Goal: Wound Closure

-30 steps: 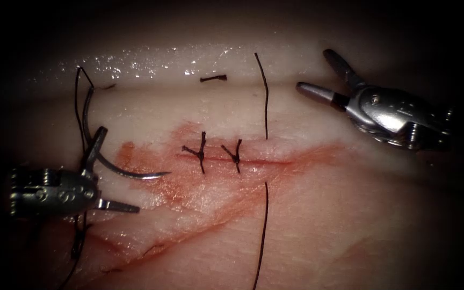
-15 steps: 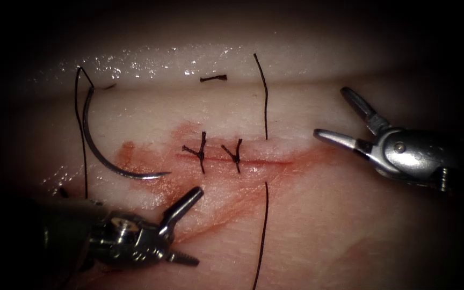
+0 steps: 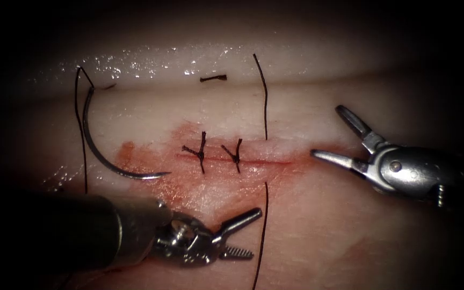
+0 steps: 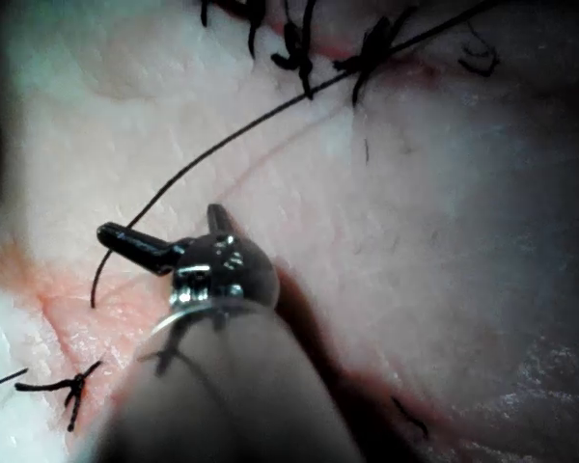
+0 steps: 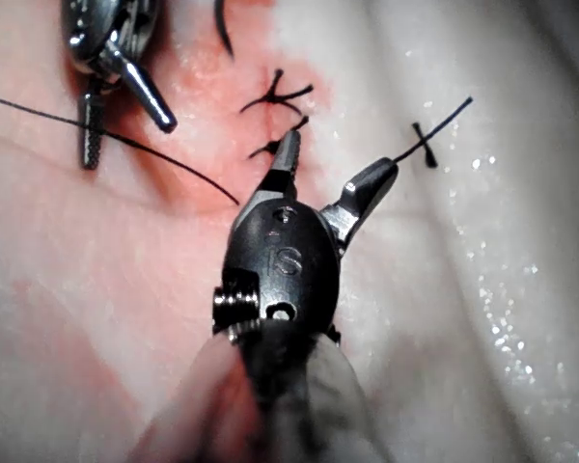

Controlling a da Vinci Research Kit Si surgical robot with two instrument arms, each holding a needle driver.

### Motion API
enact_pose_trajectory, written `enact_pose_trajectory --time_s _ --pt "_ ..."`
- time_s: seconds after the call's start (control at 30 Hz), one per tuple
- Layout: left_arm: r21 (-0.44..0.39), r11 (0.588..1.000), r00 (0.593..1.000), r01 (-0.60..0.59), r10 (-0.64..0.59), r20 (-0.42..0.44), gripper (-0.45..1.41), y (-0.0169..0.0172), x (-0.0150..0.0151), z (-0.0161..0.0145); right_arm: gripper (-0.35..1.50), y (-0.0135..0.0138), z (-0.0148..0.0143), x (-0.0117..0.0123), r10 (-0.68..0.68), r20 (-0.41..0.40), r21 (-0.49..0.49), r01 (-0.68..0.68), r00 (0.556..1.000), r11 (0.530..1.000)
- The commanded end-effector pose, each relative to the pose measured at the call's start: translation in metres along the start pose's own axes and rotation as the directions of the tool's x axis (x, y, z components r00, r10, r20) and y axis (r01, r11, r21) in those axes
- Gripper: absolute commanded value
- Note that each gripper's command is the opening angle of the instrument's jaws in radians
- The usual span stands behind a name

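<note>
Both tools hold nothing: left tool (image 3: 240,233) jaws spread at 6 o'clock of the cut (image 3: 253,160), right tool (image 3: 339,137) jaws spread at 3 o'clock. The needle (image 3: 99,156) lies free on the tissue (image 3: 350,231) at 9 o'clock, thin, stiff and slippery; mid-curve looks the safest hold. The thread (image 3: 264,215) is limp.

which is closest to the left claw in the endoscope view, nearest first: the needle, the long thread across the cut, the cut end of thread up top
From the open, empty left claw, low and left of the thread:
1. Long thread, just to its right.
2. Needle, lying free on the tissue at the cut's left end.
3. Cut end of thread, on the far upper edge.
</note>
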Motion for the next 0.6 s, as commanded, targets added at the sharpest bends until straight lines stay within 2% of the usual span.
enact_pose_trajectory --time_s 0.03,0.43,0.6 --pt "-0.006 1.0 1.0 -0.006 0.006 -0.018 0.73 0.0003 0.0003 0.0006 1.28 -0.0004 0.0009 -0.0006 -0.002 -0.005 0.0 0.002 1.0 1.0" --pt "-0.043 0.988 0.969 -0.15 0.139 -0.203 0.69 0.0016 0.0045 -0.0006 1.28 -0.0004 0.0008 -0.0012 -0.007 -0.015 0.008 0.007 1.0 1.0" --pt "-0.046 0.981 0.951 -0.188 0.17 -0.257 0.57 0.0022 0.0056 -0.0019 1.28 -0.0008 0.0005 -0.0015 -0.011 -0.026 0.018 0.011 1.0 1.0"
